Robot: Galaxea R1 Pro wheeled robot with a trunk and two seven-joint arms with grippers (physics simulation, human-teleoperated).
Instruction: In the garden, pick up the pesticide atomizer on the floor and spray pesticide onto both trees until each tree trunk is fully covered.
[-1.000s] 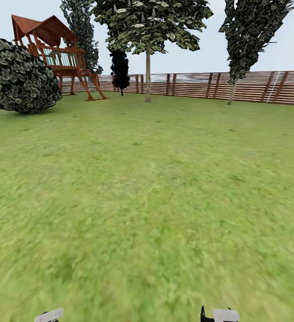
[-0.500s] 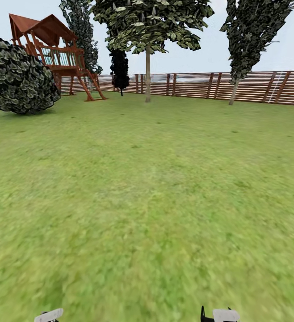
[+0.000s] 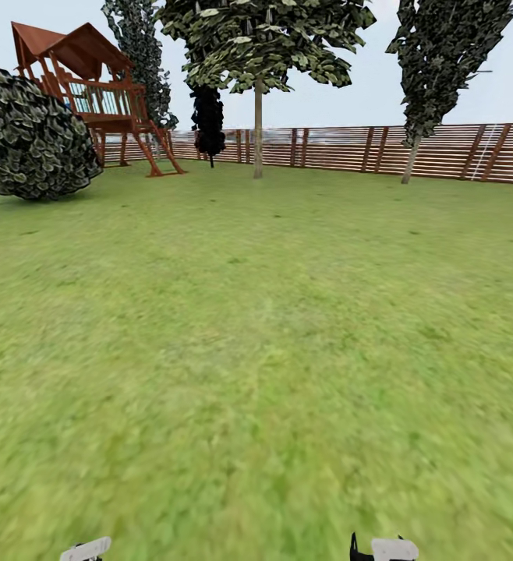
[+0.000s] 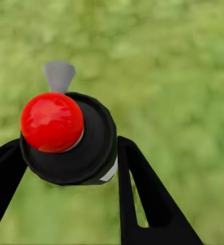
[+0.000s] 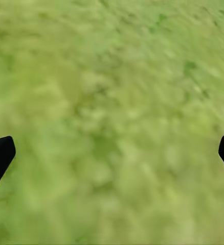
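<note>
- Left gripper (image 4: 71,168) clamps the black, red-capped pesticide atomizer (image 4: 68,138): pickup done.
- Right gripper (image 5: 112,153) is spread wide, empty.
- Pale-trunked, leafy trees (image 3: 258,128) stand far off by the slatted fence (image 3: 444,152); spraying remains.

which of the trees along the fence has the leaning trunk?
The tree on the right: its pale trunk tilts as it rises from the lawn by the fence. The broad-canopied tree in the middle stands on a straight, upright trunk.

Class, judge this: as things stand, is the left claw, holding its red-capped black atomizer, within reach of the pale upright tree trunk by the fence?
Probably not: the pale upright tree trunk stands far across open green lawn.
</note>
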